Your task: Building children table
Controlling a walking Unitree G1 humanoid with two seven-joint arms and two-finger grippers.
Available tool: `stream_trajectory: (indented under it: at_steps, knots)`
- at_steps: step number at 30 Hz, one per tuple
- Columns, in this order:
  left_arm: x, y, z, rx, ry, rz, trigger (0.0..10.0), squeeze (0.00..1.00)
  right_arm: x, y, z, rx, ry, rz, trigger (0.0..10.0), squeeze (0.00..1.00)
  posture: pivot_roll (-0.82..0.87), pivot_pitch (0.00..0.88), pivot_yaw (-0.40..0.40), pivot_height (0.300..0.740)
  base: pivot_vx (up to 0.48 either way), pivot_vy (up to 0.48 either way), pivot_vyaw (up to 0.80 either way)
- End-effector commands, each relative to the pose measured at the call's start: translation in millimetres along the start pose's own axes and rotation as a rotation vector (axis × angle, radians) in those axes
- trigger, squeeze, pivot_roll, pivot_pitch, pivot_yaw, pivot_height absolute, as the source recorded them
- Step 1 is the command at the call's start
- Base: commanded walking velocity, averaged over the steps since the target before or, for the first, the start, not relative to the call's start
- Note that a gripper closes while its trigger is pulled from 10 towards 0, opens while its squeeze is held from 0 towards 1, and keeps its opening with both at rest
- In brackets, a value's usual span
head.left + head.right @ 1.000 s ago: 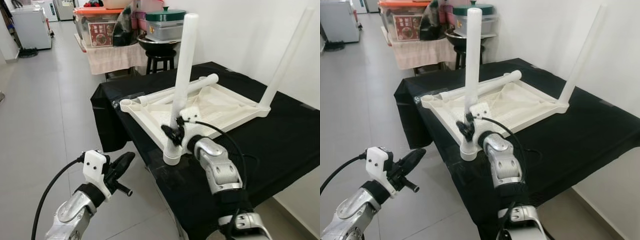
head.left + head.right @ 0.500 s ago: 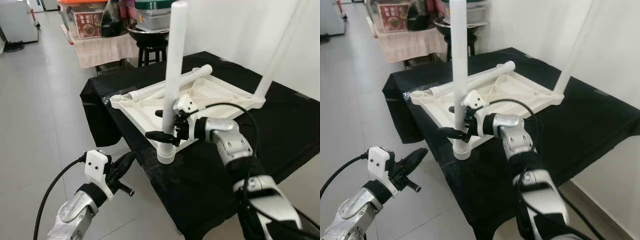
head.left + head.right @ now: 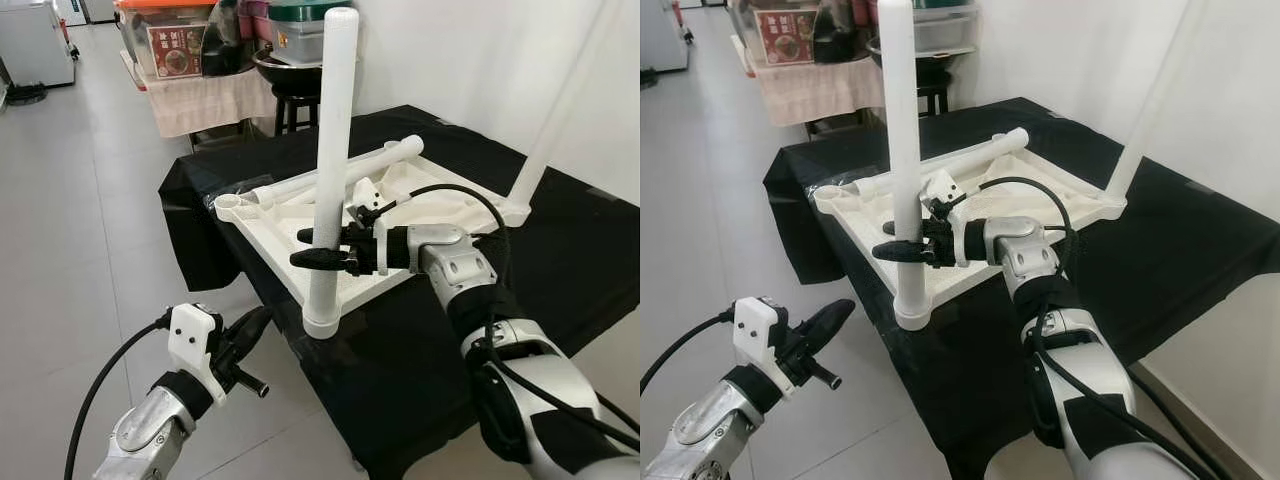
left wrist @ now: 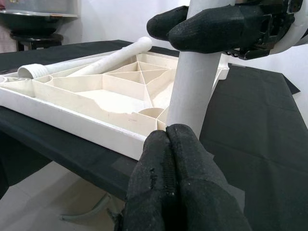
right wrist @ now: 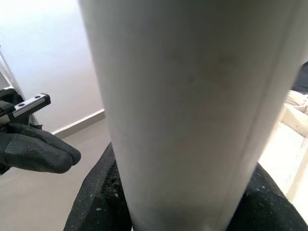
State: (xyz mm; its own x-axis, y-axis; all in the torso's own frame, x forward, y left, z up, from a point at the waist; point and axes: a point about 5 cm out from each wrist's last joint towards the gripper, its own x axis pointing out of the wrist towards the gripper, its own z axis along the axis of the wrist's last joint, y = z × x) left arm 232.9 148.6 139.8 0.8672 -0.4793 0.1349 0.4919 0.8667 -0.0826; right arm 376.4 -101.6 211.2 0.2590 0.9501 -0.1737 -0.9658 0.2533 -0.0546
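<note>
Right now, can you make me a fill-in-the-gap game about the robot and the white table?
1. The right pincer is shut on an upright white ___.
2. The tabletop lies upside down on a ___ cloth.
3. Two loose legs lie flat on the ___.
4. The left pincer hangs low with its fingers ___.

Missing words: leg; black; tabletop; shut

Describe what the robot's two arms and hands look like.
Both arms are jointed silver metal with black bands. A white plastic wrist block sits behind the left hand and the right hand. Each hand has two long black, matte, rounded fingers. A black cable loops along each arm.
</note>
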Motion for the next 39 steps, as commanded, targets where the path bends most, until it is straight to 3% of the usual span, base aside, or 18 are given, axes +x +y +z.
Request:
stream_trajectory:
  at_steps: [1, 6, 7, 8, 9, 11, 12, 13, 14, 15, 25, 26, 28, 29, 35, 36, 38, 39]
  knots:
    - [-0.2, -0.9, -0.9, -0.015, 0.006, 0.001, 10.0, 0.00, -4.2, 1.3, -8.4, 0.006, -0.004, 0.002, 0.0, 0.00, 0.04, 0.000, -0.046, 0.740, 0.000, 0.000, 0.00]
    - [0.4, -0.4, -0.8, -0.017, 0.005, 0.001, 10.0, 0.00, -12.4, -2.9, -14.5, -0.015, 0.000, -0.081, 0.0, 0.00, 0.04, 0.000, -0.042, 0.740, 0.000, 0.000, 0.00]
    - [0.6, 0.9, -0.7, -0.017, 0.005, 0.001, 10.0, 0.00, -14.1, -4.1, -24.8, 0.000, 0.022, -0.225, 0.0, 0.00, 0.02, 0.000, -0.036, 0.740, 0.000, 0.000, 0.00]
    - [0.6, 0.9, -0.7, -0.017, 0.005, 0.001, 10.0, 0.00, -14.1, -4.1, -24.8, 0.000, 0.022, -0.225, 0.0, 0.00, 0.02, 0.000, -0.036, 0.740, 0.000, 0.000, 0.00]
    - [0.5, 2.0, -0.6, -0.016, 0.005, 0.002, 10.0, 0.00, -15.3, -3.0, -34.7, 0.010, 0.047, -0.364, 0.0, 0.00, 0.02, 0.000, -0.036, 0.740, 0.000, 0.000, 0.00]
    - [0.5, 2.0, -0.6, -0.016, 0.005, 0.002, 10.0, 0.00, -15.3, -3.0, -34.7, 0.010, 0.047, -0.364, 0.0, 0.00, 0.02, 0.000, -0.036, 0.740, 0.000, 0.000, 0.00]
    - [0.4, 4.8, -0.1, -0.015, 0.006, 0.003, 10.0, 0.00, -15.7, -2.6, -38.8, 0.151, -0.055, -0.778, 0.0, 0.00, 0.00, 0.000, -0.034, 0.740, 0.000, 0.000, 0.00]
    - [0.4, 4.8, -0.1, -0.015, 0.006, 0.003, 10.0, 0.00, -15.7, -2.6, -38.8, 0.151, -0.055, -0.778, 0.0, 0.00, 0.00, 0.000, -0.034, 0.740, 0.000, 0.000, 0.00]
    - [0.8, 6.7, -0.2, -0.012, 0.008, 0.001, 10.0, 0.00, -12.3, 17.9, -57.5, 0.213, 0.018, -0.933, 0.0, 0.00, 0.01, 0.000, -0.011, 0.740, 0.000, 0.000, 0.00]
    - [1.0, 8.1, -0.7, -0.010, 0.011, -0.001, 10.0, 0.00, -13.7, 25.7, -60.9, 0.247, 0.027, -1.018, 0.0, 0.00, 0.00, 0.000, -0.002, 0.740, 0.000, 0.000, 0.00]
    - [1.1, 9.0, -0.5, -0.007, 0.008, 0.011, 10.0, 0.00, -5.9, 24.4, -62.4, 0.223, 0.063, -0.997, 0.0, 0.00, 0.02, 0.000, -0.024, 0.740, 0.000, 0.000, 0.00]
    - [0.7, 9.3, -0.3, -0.006, 0.005, 0.019, 10.0, 0.00, -4.3, 25.9, -62.5, 0.218, 0.070, -0.996, 3.3, 0.00, 0.02, 0.000, -0.020, 0.740, 0.000, 0.000, 0.00]
    - [0.7, 9.3, -0.3, -0.006, 0.005, 0.019, 10.0, 0.00, -4.3, 25.9, -62.5, 0.218, 0.070, -0.996, 3.3, 0.00, 0.02, 0.000, -0.020, 0.740, 0.000, 0.000, 0.00]
    - [1.0, 9.2, -0.3, -0.009, 0.005, 0.016, 10.0, 0.00, 0.7, 26.8, -57.7, 0.203, 0.046, -0.918, 10.0, 1.00, 0.01, 0.000, -0.015, 0.740, 0.000, 0.000, 0.00]
    - [1.7, 8.9, -0.4, -0.016, 0.007, 0.003, 10.0, 0.00, 10.4, 25.7, -39.7, 0.165, -0.039, -0.780, 10.0, 1.00, 0.01, 0.000, -0.011, 0.740, 0.000, 0.000, 0.00]
    - [2.1, 8.2, -0.7, -0.019, 0.007, -0.001, 10.0, 0.00, 17.8, 24.5, -22.4, 0.097, -0.108, -0.587, 10.0, 0.75, 0.02, 0.000, -0.017, 0.740, 0.000, 0.000, 0.00]
    - [2.1, 8.2, -0.7, -0.019, 0.007, -0.001, 10.0, 0.00, 17.8, 24.5, -22.4, 0.097, -0.108, -0.587, 10.0, 0.75, 0.02, 0.000, -0.017, 0.740, 0.000, 0.000, 0.00]
    - [2.1, 7.1, -0.9, -0.018, 0.006, 0.000, 10.0, 0.00, 19.6, 27.5, -13.5, 0.029, -0.105, -0.342, 10.0, 0.00, 0.03, 0.000, -0.022, 0.740, 0.000, 0.000, 0.00]
